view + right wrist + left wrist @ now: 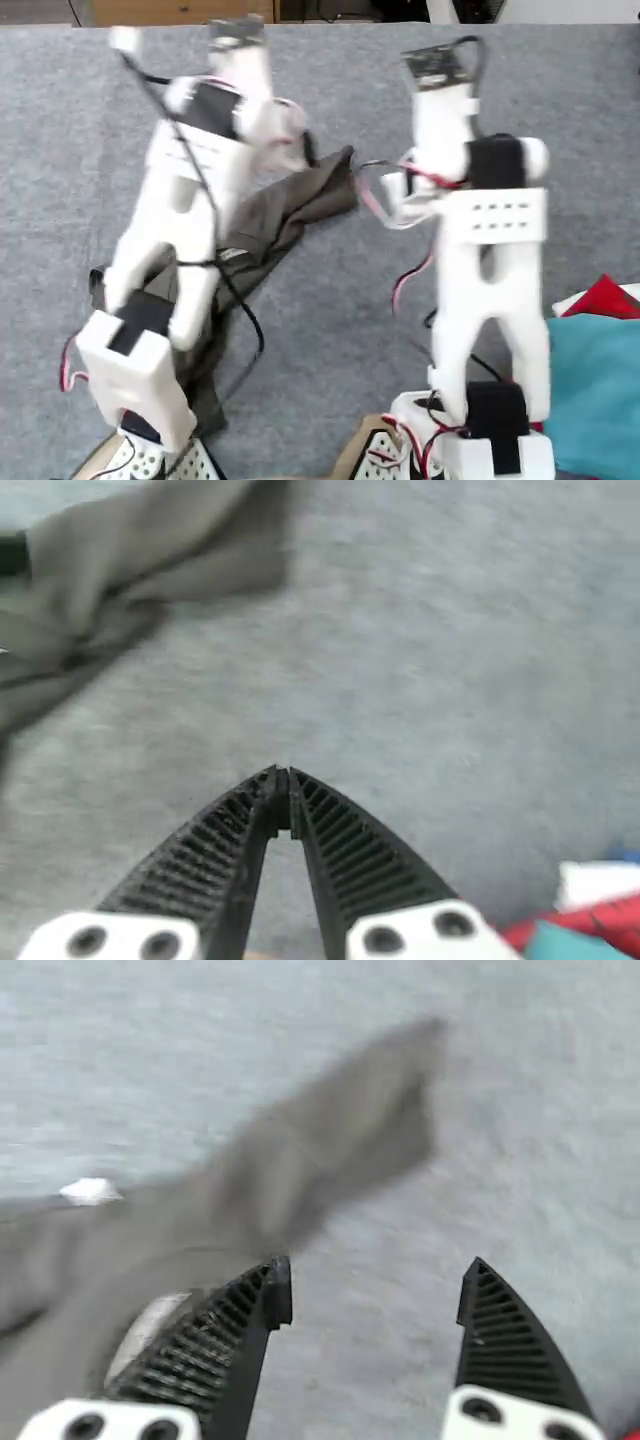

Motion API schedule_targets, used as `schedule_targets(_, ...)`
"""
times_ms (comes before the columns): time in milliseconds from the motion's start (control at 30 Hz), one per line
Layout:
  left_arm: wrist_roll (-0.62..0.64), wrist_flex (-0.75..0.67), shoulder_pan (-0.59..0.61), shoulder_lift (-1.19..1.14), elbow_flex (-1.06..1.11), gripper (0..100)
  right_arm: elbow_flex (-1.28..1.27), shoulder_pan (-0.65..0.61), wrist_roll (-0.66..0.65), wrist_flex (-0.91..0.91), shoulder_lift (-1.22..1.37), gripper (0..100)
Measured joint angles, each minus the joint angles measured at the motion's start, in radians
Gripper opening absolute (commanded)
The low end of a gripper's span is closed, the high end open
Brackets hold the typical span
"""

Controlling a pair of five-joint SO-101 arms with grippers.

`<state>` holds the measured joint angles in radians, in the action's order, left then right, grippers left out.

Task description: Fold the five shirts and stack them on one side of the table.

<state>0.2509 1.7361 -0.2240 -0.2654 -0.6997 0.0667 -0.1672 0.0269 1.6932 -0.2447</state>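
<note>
Grey shirt (pixel 290 215) lies crumpled on the desk (pixel 560 100), a long strip running out from beneath the left arm (pixel 170 220). The left tool (pixel 378 1270) stands wide apart over that shirt, one finger (pixel 225 1340) above its cloth, holding nothing. The right tool (pixel 280 775) is pressed together, tips meeting, empty, over bare desk just beside the grey shirt. Well apart from the grey shirt, at the desk's edge, a teal shirt (pixel 595 370) lies on top of a red shirt (pixel 605 297).

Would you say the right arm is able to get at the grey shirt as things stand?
Probably yes: the shirt lies just to the left of the right gripper with bare table between, though its jaws are shut.
</note>
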Motion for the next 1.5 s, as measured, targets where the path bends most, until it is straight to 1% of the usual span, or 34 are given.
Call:
schedule_targets(100,-0.052,0.011,0.172,-0.002,0.009,27,0.0,-0.138,0.1,-0.028,0.008,0.8)
schedule_targets(167,-0.087,0.012,0.296,0.005,0.052,27,0.0,-0.216,0.186,-0.058,0.035,0.8)
schedule_targets(300,-0.173,0.012,0.514,0.038,0.21,27,0.0,-0.341,0.364,-0.11,0.138,0.9)
schedule_targets(467,-0.244,0.012,0.781,0.109,0.463,27,0.0,-0.486,0.551,-0.117,0.311,1.0)
schedule_targets(533,-0.27,0.012,0.878,0.13,0.551,27,0.035,-0.539,0.624,-0.118,0.385,3.6)
schedule_targets(700,-0.344,0.012,1.126,0.143,0.654,27,0.201,-0.667,0.743,-0.098,0.537,19.0)
schedule_targets(733,-0.361,0.012,1.171,0.143,0.654,27,0.242,-0.695,0.758,-0.081,0.563,20.4)
schedule_targets(833,-0.417,0.012,1.298,0.144,0.657,27,0.371,-0.769,0.813,-0.041,0.647,19.7)
schedule_targets(1000,-0.502,0.012,1.439,0.144,0.657,27,0.566,-0.781,0.925,-0.031,0.815,14.7)
schedule_targets(1167,-0.549,0.012,1.531,0.144,0.657,27,0.77,-0.781,1.011,-0.031,0.991,14.5)
schedule_targets(1300,-0.555,0.012,1.559,0.144,0.657,27,0.921,-0.781,1.04,-0.029,1.138,14.2)
schedule_targets(1500,-0.555,0.012,1.56,0.144,0.657,27,1.112,-0.776,1.042,0.008,1.327,13.3)
